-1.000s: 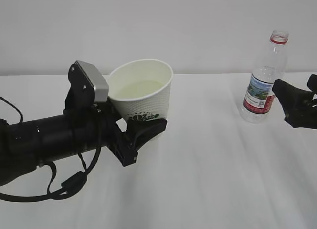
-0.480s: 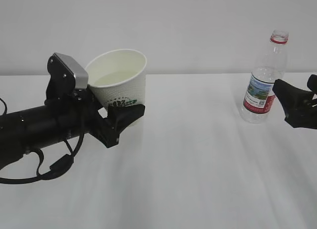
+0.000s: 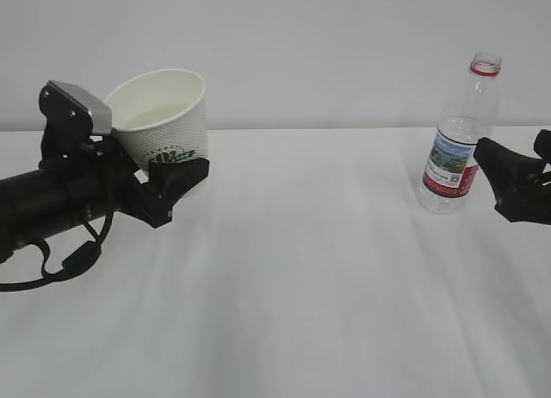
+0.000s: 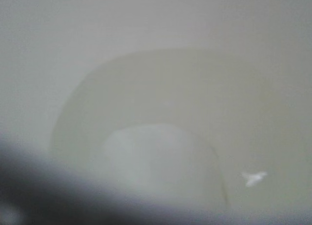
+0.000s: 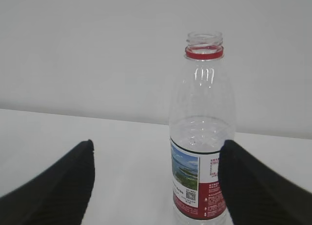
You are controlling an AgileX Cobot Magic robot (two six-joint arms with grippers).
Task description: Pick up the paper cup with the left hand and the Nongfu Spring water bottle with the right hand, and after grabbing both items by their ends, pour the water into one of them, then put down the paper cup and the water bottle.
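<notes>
The jaws of the left hand (image 3: 172, 187), a black robot gripper arm with a grey rectangular plate and black cables, are clamped on the lower part of the small white tapered paper cup (image 3: 164, 122) with a green leaf logo on its side. The cup is held clear of the white table (image 3: 301, 286), tilted with its open mouth leaning toward the arm, at the left of the exterior view. The left wrist view is filled by the cup's cream inside (image 4: 161, 118), blurred, with a pale pool of water (image 4: 156, 161) low in it.

The jaws of the right hand (image 5: 156, 186), a black robot gripper arm, stand wide apart and grip nothing. The clear ribbed plastic Nongfu Spring water bottle (image 5: 202, 132), with a red neck ring and a red landscape label, stands upright and uncapped on the table just beyond them, nearer the right-hand jaw in the right wrist view. Bottle and cup are well apart.
</notes>
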